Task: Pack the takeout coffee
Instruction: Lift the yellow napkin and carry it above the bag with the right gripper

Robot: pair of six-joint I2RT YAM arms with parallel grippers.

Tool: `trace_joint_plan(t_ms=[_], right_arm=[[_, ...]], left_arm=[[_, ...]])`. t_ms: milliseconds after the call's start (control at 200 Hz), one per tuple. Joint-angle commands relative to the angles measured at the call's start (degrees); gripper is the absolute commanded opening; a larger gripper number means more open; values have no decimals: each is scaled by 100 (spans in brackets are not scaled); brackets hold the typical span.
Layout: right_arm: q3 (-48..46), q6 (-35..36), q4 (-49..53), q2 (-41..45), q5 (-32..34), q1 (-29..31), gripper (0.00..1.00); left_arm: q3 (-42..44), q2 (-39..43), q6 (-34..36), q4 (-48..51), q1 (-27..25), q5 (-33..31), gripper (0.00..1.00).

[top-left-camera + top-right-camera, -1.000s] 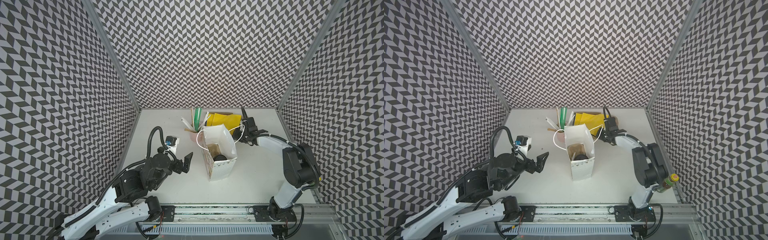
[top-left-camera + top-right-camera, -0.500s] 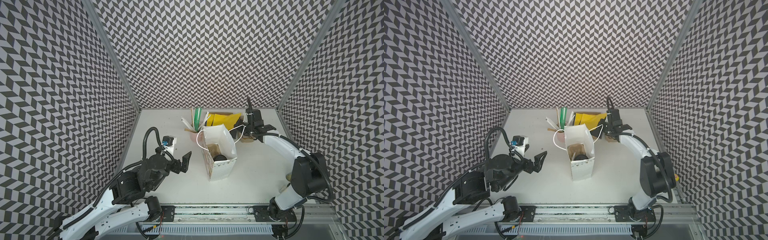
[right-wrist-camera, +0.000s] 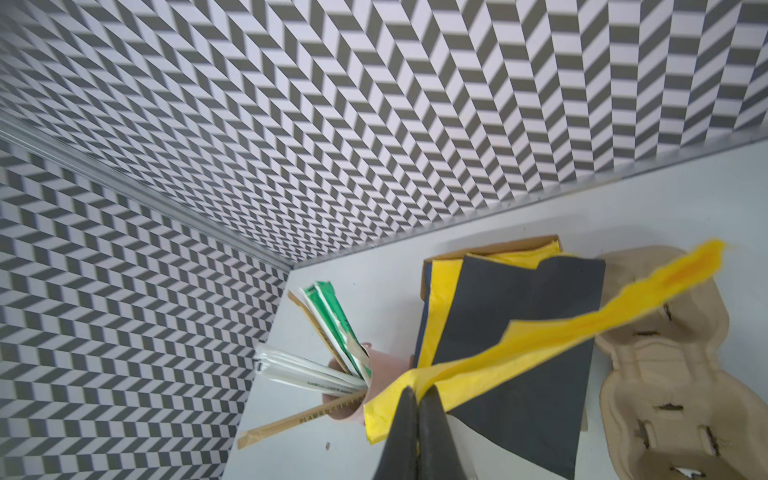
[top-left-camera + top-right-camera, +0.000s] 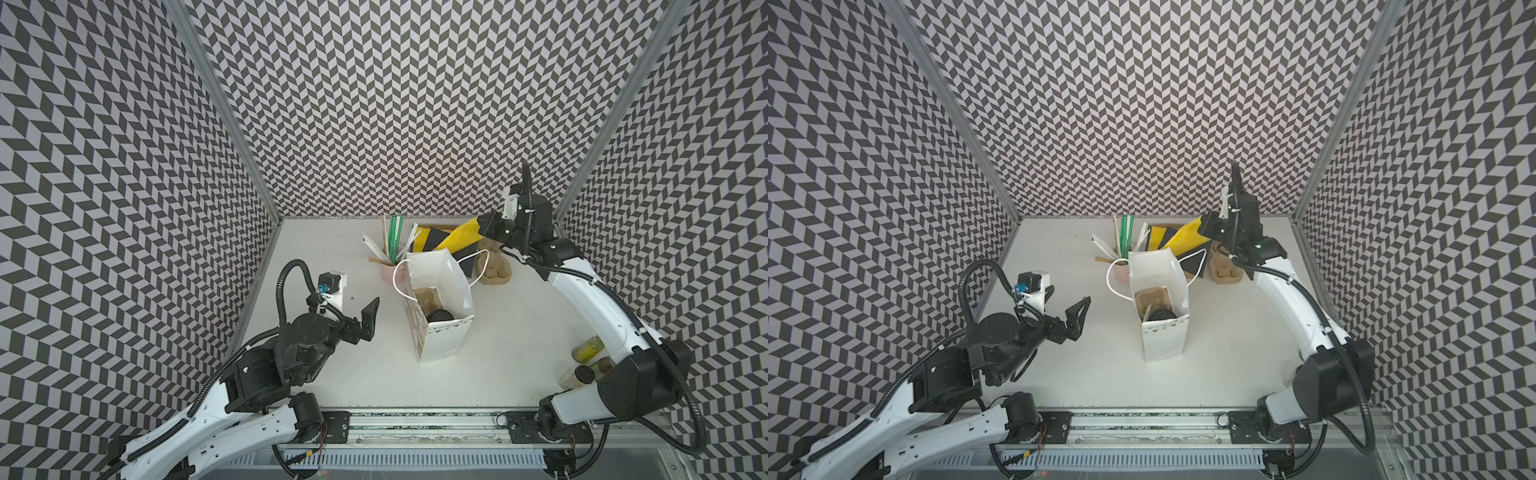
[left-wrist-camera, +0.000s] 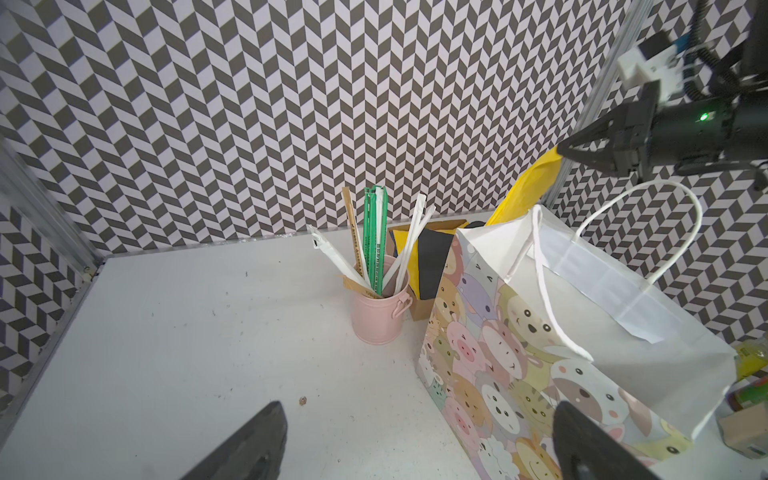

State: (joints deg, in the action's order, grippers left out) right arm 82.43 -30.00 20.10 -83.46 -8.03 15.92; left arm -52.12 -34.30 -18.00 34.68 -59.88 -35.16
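The takeout coffee (image 4: 439, 314) (image 4: 1160, 314) sits inside the white paper bag (image 4: 440, 345) (image 4: 1163, 340) (image 5: 498, 365); only its round black lid shows, beside a tan carrier. My left gripper (image 4: 365, 318) (image 4: 1077, 316) (image 5: 417, 407) hangs open and empty just left of the bag. My right gripper (image 4: 480, 222) (image 4: 1202, 224) (image 3: 419, 392) (image 5: 561, 147) is raised behind the bag, shut on a corner of a yellow napkin (image 4: 461, 237) (image 4: 1183, 239) (image 3: 582, 328) that trails down toward the napkin box.
A pink cup of wrapped straws (image 4: 388, 272) (image 5: 376, 320) stands behind the bag on its left. A box of yellow and black napkins (image 3: 519, 311) and stacked tan cup carriers (image 4: 494, 266) (image 3: 665, 374) lie at the back right. Small bottles (image 4: 588, 349) stand at the right edge.
My right gripper has risen and drawn back toward the rear right corner, pulling the yellow napkin up with it. The left arm has barely moved.
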Motion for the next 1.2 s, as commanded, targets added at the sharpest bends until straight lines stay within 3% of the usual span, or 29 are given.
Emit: trace_joint_plan(t_ms=[0,290,596,891,1197], right_arm=[[430,126,-62,316,224,-28,0],[1046,-54,10,1016,121,-28,0],[1895,-203,536,1504,-883,105,0],[1460,-41,611,2040,-1210,1456,0],[306,-22,386,2347,-562,2438,0]], left_arm=[[123,181,188,-495,29,-305,100],[706,562,508,-1100,63,-563,100],[1128,922,427,-1249,263,-580,100],[1235,1121,342,-1237,319,-685,100],[1281,1255,341,-1235,318,-746,100]])
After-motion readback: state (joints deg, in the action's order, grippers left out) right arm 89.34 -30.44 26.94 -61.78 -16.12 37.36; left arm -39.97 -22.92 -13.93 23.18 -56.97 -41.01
